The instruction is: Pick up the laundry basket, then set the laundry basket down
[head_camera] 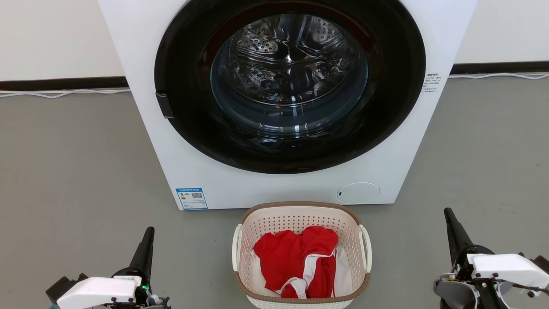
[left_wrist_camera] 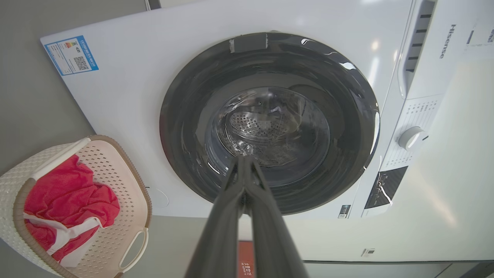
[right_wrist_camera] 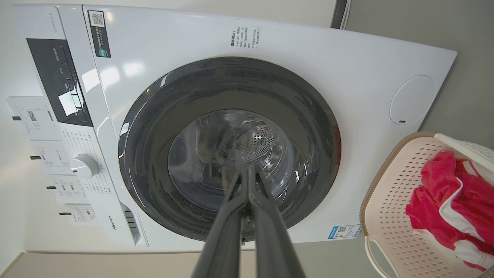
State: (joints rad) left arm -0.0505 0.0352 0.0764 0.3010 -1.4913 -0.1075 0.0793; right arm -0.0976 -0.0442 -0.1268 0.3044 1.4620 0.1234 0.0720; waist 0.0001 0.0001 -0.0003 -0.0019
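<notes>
The laundry basket (head_camera: 274,223) stands on the grey floor just in front of the washing machine, cream-white and perforated, with a brown rim band and a white loop handle on each side. Red and white clothing (head_camera: 300,259) lies inside it. The basket (left_wrist_camera: 108,166) also sits at the lower left of the left wrist view, and the basket (right_wrist_camera: 389,216) at the lower right of the right wrist view. My left gripper (head_camera: 149,231) is shut, off to the basket's left with a gap. My right gripper (head_camera: 447,213) is shut, off to its right, fingers pointing toward the machine.
A white front-loading washing machine (head_camera: 180,163) with a dark round glass door (head_camera: 289,81) stands right behind the basket. Its control panel and dial (right_wrist_camera: 83,166) show in the wrist views. Cables (head_camera: 64,93) run along the base of the wall. Grey floor (head_camera: 77,171) spreads on both sides.
</notes>
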